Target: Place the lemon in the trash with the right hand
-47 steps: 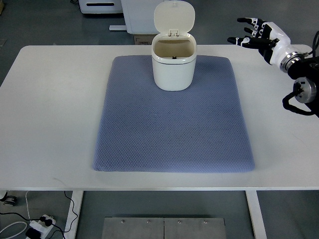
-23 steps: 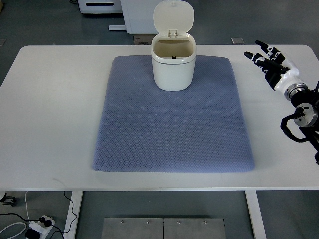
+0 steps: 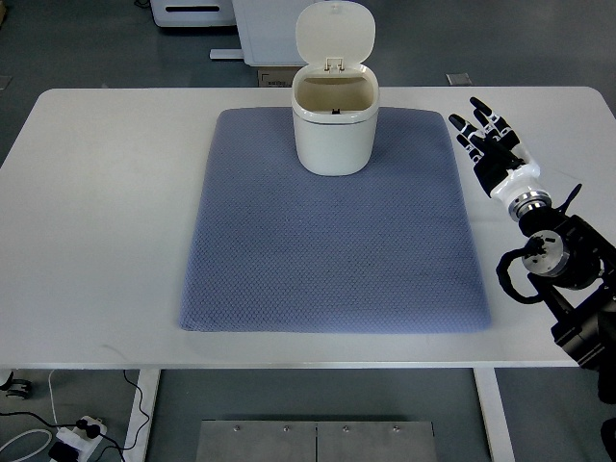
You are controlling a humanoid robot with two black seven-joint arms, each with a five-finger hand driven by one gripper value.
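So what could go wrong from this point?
No lemon shows anywhere on the mat or table, and the bin interior is too dim to tell what it holds, so the drop can't be confirmed. The right hand is open, empty, and low beside the mat's edge; it could catch the mat.

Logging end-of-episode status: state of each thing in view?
White plastic trash bin: upright on the mat, lid flipped open.
Blue-grey fabric mat: flat on the table.
Right robot hand: open, holds nothing, right of mat.
Lemon: none visible.
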